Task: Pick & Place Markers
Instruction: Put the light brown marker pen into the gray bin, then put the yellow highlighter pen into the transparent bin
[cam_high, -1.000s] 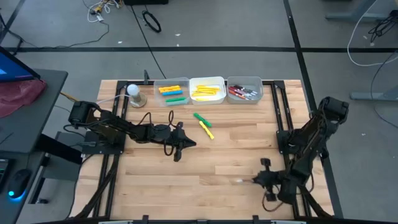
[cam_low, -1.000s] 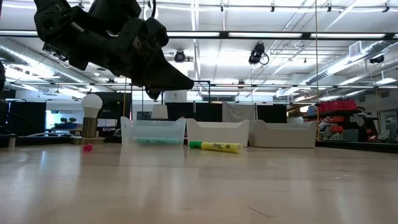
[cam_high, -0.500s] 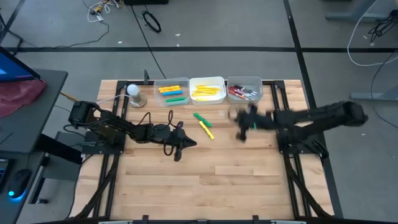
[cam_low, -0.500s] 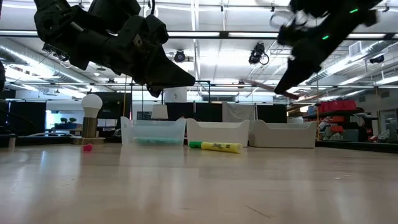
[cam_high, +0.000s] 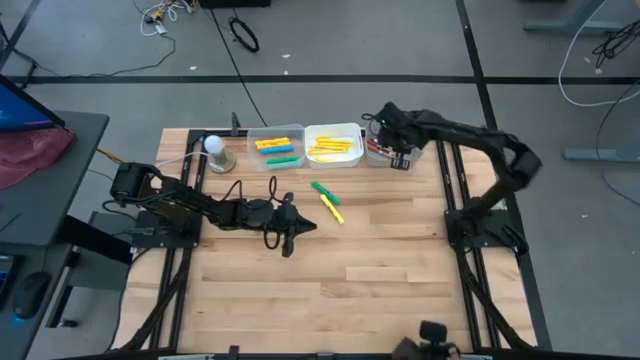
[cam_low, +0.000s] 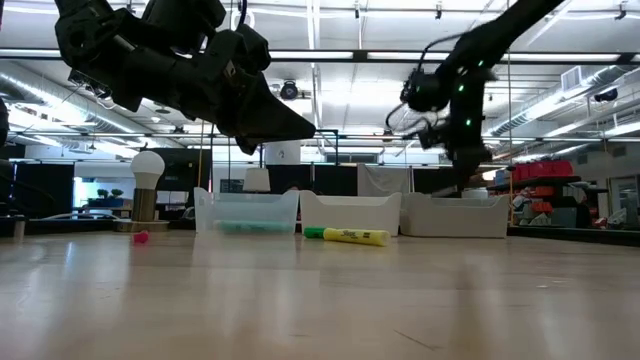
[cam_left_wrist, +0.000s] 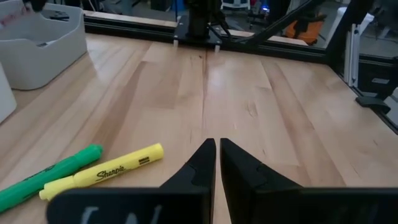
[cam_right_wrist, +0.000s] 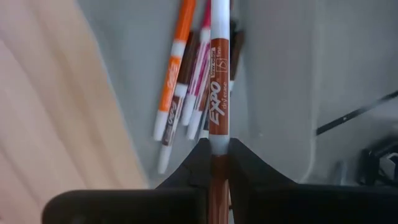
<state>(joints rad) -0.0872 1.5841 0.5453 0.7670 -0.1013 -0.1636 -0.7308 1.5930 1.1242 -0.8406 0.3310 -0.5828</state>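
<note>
My right gripper (cam_right_wrist: 219, 148) is shut on a brown Expo marker (cam_right_wrist: 219, 93) and points down into the right bin (cam_high: 393, 146), where several orange, pink and maroon markers (cam_right_wrist: 186, 93) lie on the bin's floor. In the low view the right gripper (cam_low: 466, 165) hangs just above that bin (cam_low: 455, 216). A green marker (cam_high: 321, 188) and a yellow marker (cam_high: 332, 209) lie flat on the table. My left gripper (cam_high: 300, 230) is shut and hovers near them, touching nothing. The left wrist view shows the green marker (cam_left_wrist: 50, 177) and the yellow marker (cam_left_wrist: 102, 175) beside the left gripper (cam_left_wrist: 217, 149). My right gripper pinches the brown marker between its two fingers at the barrel just behind the white band (cam_right_wrist: 219, 138). The marker lies along the fingers and sticks out past their tips. The fingers come from above, pointing down into the right bin. The marker is clear of the table.
The left bin (cam_high: 275, 146) holds yellow, blue and green markers, and the middle bin (cam_high: 333, 146) holds yellow ones. All three bins stand along the far edge. A light bulb on a stand (cam_high: 214, 152) is left of them. The near half of the table (cam_high: 340, 290) is bare wood.
My right arm has swung from the table's near right corner up and toward the far edge, carrying the thin marker. It has tipped its gripper downward over the right bin.
</note>
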